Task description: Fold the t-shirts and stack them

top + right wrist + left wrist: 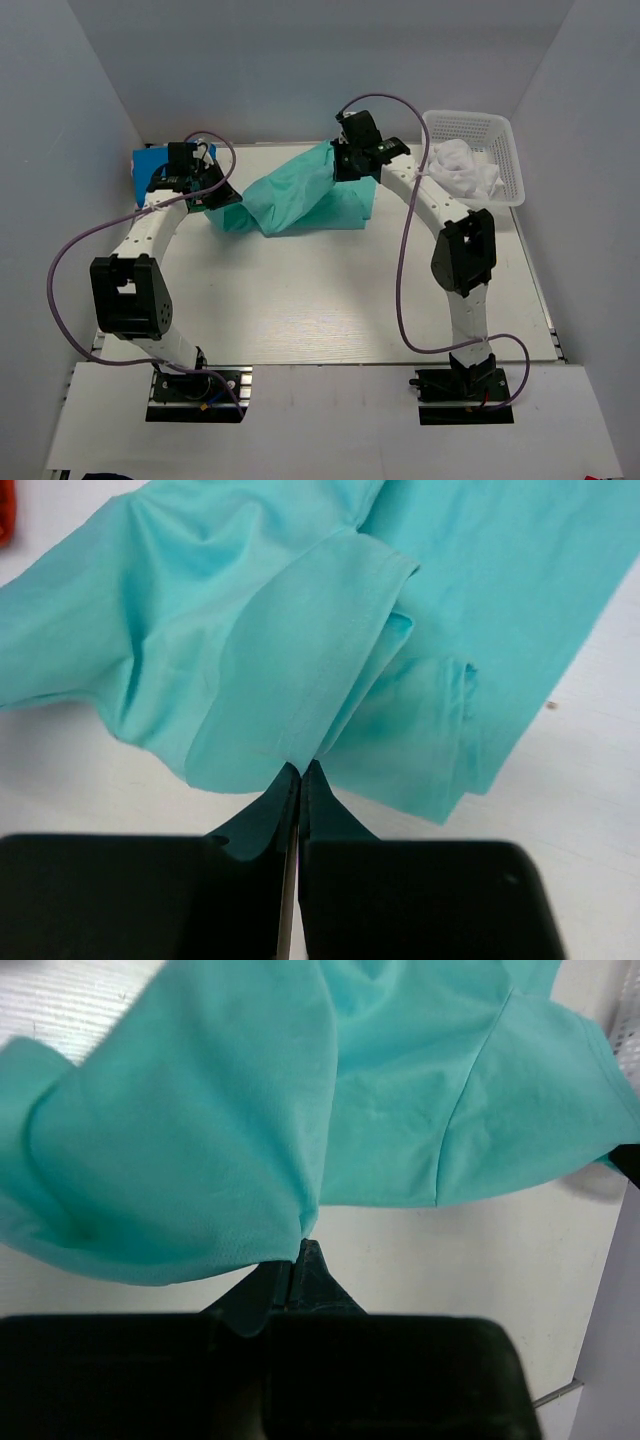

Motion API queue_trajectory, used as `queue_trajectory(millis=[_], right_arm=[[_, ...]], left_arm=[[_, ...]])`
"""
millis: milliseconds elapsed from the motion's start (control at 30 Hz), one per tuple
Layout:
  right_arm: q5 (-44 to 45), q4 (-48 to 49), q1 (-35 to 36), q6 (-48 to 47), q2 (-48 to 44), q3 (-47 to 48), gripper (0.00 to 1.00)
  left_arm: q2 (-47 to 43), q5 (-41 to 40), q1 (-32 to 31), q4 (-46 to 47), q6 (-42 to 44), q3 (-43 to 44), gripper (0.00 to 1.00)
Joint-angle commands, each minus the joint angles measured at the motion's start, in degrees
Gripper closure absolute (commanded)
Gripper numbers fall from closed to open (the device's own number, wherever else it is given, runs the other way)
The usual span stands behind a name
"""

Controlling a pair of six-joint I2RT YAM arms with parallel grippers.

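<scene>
White walls close in a pale bench (300,300), at whose near edge two arms are bolted. Across the far half of the bench a teal-green t-shirt (300,195) is held, crumpled and bunched, with part of it lying on the surface and part raised. Its left end is gripped by the left tool (303,1250), whose jaws are pressed together on a fold of the cloth. Its right end is gripped by the right tool (300,770), whose jaws are likewise closed tight, a stitched hem being caught at their tips. A bright blue t-shirt (150,165) is seen at the far left corner, partly hidden behind the left arm. At the far right corner a white lattice basket (505,150) is placed, and white cloth (465,170) is heaped inside it.
</scene>
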Motion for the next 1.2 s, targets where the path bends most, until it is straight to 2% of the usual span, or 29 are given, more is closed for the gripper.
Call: queue_trajectory(millis=[0, 67, 133, 267, 400, 467, 500, 533, 567, 600, 633, 667, 700, 733, 767, 800, 833, 867, 900, 967, 1000, 1033, 1067, 1100, 1133, 1167], right_arm=[[5.53, -3.35, -0.66, -1.78, -2.49, 0.06, 1.00], [6.41, -6.16, -0.75, -2.05, -4.41, -2.92, 1.00], [6.24, -6.00, -1.09, -1.97, -7.22, -10.98, 1.00], [6.41, -0.56, -1.62, -0.48, -14.17, -22.78, 1.00], [8.26, 1.12, -3.64, -2.65, -12.70, -17.20, 1.00], [8.44, 2.00, -4.60, -5.02, -10.24, -4.33, 1.00], [9.48, 1.31, -5.22, -6.52, -4.74, 0.44, 1.00], [10.45, 0.86, -6.10, -7.75, -2.51, 17.63, 1.00], [12.81, 1.99, -6.54, -8.11, 2.90, 23.37, 1.00], [13.18, 3.31, -7.41, -8.38, 3.74, 27.78, 1.00], [13.36, 9.93, -8.21, -8.64, 3.40, 30.00, 1.00], [13.88, 14.44, -8.56, -8.47, 0.09, 27.41, 1.00], [13.45, 29.88, -9.35, -7.77, -5.60, 14.59, 1.00], [12.49, 36.30, -9.36, -7.42, -12.79, 9.25, 1.00], [12.31, 41.50, -9.44, -7.33, -15.65, 4.84, 1.00], [11.87, 49.64, -9.36, -7.93, -23.51, -3.38, 1.00], [11.87, 50.07, -9.36, -9.33, -25.33, -5.03, 1.00], [12.04, 49.73, -9.44, -9.52, -27.17, -6.61, 1.00], [12.48, 47.12, -9.62, -10.57, -32.50, -13.07, 1.00], [12.65, 43.95, -9.80, -10.84, -36.13, -18.99, 1.00], [11.70, 41.84, -9.62, -10.58, -42.24, -29.46, 1.00], [11.34, 39.47, -9.79, -9.88, -44.31, -33.05, 1.00], [9.95, 37.79, -9.53, -8.92, -49.03, -36.39, 1.00], [8.37, 36.03, -9.53, -5.08, -50.99, -45.56, 1.00], [6.35, 29.66, -9.36, -3.47, -54.66, -48.61, 1.00], [3.98, 27.60, -9.36, -1.54, -58.70, -56.82, 1.00]], left_arm=[[-4.00, -1.10, 0.11, -0.57, 0.11, 3.00, 1.00], [-4.70, -1.10, 0.11, -0.57, 0.63, 2.05, 1.00], [-6.10, -1.10, 0.11, -0.57, 0.63, 0.72, 1.00], [-6.64, -3.10, 0.11, -1.10, 0.63, -2.36, 1.00], [-2.61, -4.79, 0.11, 0.21, 1.16, 0.44, 1.00], [1.69, -4.79, 0.11, 2.50, 1.16, 9.29, 1.00], [7.80, -4.09, 0.11, 1.03, 1.77, 20.29, 1.00], [11.52, -4.09, 0.11, -0.73, 1.78, 27.45, 1.00], [15.47, -4.09, 0.11, -2.75, 2.39, 35.27, 1.00], [19.77, -3.56, 0.11, -5.12, 2.39, 53.70, 1.00], [28.52, -2.60, 0.63, -9.93, 2.39, 63.98, 1.00], [31.91, -0.76, 0.64, -11.02, 1.43, 73.57, 1.00], [33.51, 3.17, 1.34, -10.16, 0.47, 83.67, 1.00], [29.70, 4.95, 1.34, -3.71, -0.41, 82.64, 1.00], [24.79, 6.53, 1.34, 1.49, -0.42, 77.93, 1.00], [18.74, 7.94, 1.86, 7.80, -0.42, 61.27, 1.00], [12.67, 7.96, 1.87, 20.57, -0.42, 52.14, 1.00], [7.22, 7.43, 1.87, 23.92, 0.71, 44.74, 1.00], [-0.58, 6.82, 1.87, 25.52, 1.68, 35.18, 1.00], [-5.91, 2.02, 1.87, 21.60, 4.48, 26.70, 1.00], [-8.11, 1.98, 1.35, 19.75, 5.02, 23.60, 1.00], [-12.57, 1.98, 1.34, 18.25, 5.03, 20.09, 1.00], [-14.79, 4.33, 0.73, 15.19, 5.72, 12.74, 1.00], [-16.99, 4.35, 0.73, 13.25, 5.73, 9.02, 1.00], [-21.62, 4.87, 0.21, 11.49, 4.95, 1.06, 1.00], [-23.75, 7.58, 0.20, 8.43, 3.63, -3.02, 1.00]])
